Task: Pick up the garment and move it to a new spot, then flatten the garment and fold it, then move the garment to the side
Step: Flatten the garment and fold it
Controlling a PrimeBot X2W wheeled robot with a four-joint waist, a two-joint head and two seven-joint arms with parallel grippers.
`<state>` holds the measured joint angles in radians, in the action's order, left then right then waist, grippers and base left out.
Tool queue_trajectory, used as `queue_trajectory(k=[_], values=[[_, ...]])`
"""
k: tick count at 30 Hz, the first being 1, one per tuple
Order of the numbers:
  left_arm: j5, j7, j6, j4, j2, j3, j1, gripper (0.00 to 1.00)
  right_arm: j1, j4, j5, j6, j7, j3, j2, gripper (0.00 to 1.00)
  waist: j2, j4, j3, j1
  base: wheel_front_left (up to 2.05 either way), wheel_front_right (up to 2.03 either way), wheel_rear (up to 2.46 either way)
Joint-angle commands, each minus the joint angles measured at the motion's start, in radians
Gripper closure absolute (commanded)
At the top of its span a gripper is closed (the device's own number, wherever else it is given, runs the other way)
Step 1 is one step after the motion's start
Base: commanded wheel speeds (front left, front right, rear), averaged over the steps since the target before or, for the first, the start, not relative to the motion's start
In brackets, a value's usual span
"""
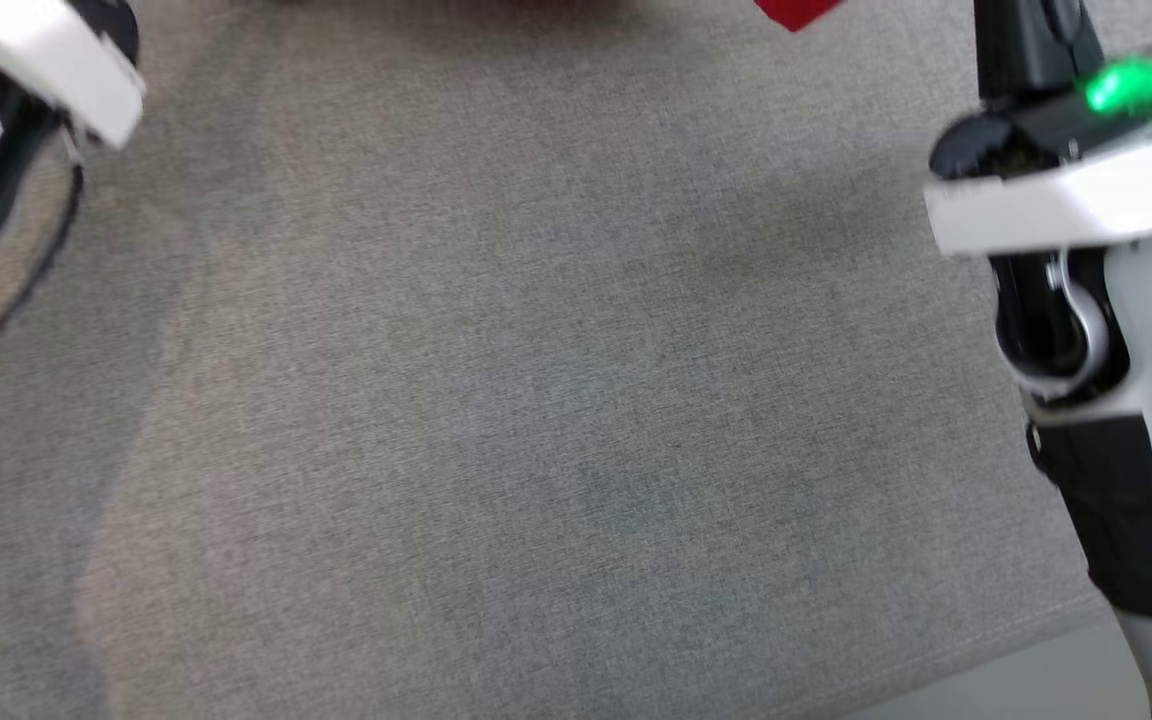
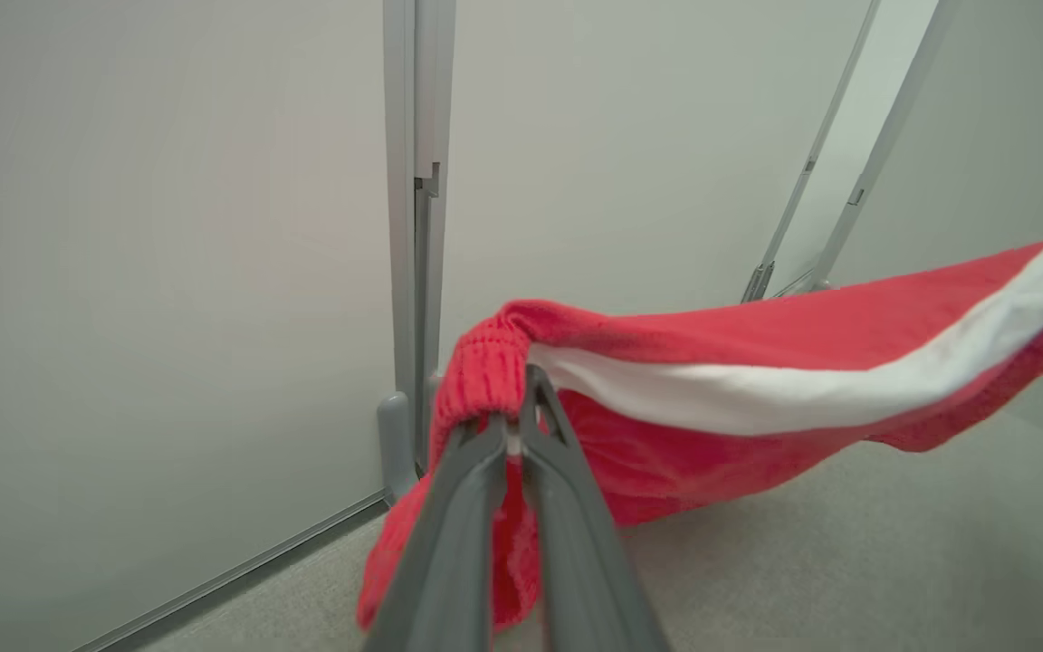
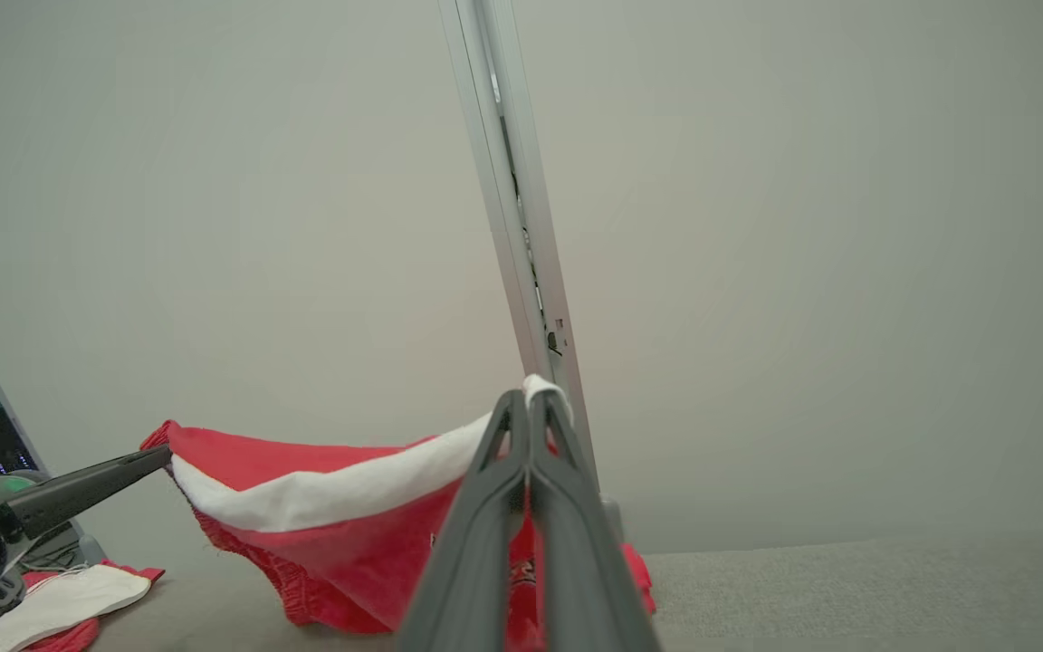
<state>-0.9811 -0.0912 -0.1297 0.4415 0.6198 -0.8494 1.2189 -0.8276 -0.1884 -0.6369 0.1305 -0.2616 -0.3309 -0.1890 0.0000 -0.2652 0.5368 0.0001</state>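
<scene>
Sagging between left gripper (image 2: 512, 435) and right gripper (image 3: 529, 403), each pinching its edge, garment (image 2: 712, 362) looks soft, light; grip corners.

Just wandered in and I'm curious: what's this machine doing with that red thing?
The robot holds a red garment with a white stripe between both arms. The left gripper is shut on its ribbed edge, the right gripper on the white band. It hangs stretched between them, sagging toward the grey surface, not yet flattened or folded.
</scene>
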Motion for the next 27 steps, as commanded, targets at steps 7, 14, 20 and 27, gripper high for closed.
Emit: queue_trajectory(k=[7,14,20,27], values=[[-0.052,-0.066,0.01,-0.18,0.084,-0.068,-0.227,1.0,0.274,0.136,0.017,0.0,-0.005,0.049,-0.063,1.0,0.0,0.062,-0.091,-0.0001,0.0,0.0,0.0],[-0.034,-0.134,0.097,-0.295,0.085,-0.125,-0.457,1.0,0.534,0.228,0.055,0.0,-0.005,0.145,-0.054,1.0,0.0,0.101,-0.179,-0.0001,0.0,0.0,0.0],[-0.033,-0.17,0.179,-0.317,0.014,-0.142,-0.675,1.0,0.738,0.275,0.07,0.0,-0.005,0.204,-0.022,1.0,0.0,0.112,-0.274,-0.0001,0.0,0.0,0.0],[0.044,-0.175,0.241,-0.364,-0.088,-0.022,-0.922,1.0,0.903,0.319,0.054,0.0,-0.005,0.233,-0.034,1.0,0.0,0.11,-0.384,-0.0001,0.0,0.0,0.0]])
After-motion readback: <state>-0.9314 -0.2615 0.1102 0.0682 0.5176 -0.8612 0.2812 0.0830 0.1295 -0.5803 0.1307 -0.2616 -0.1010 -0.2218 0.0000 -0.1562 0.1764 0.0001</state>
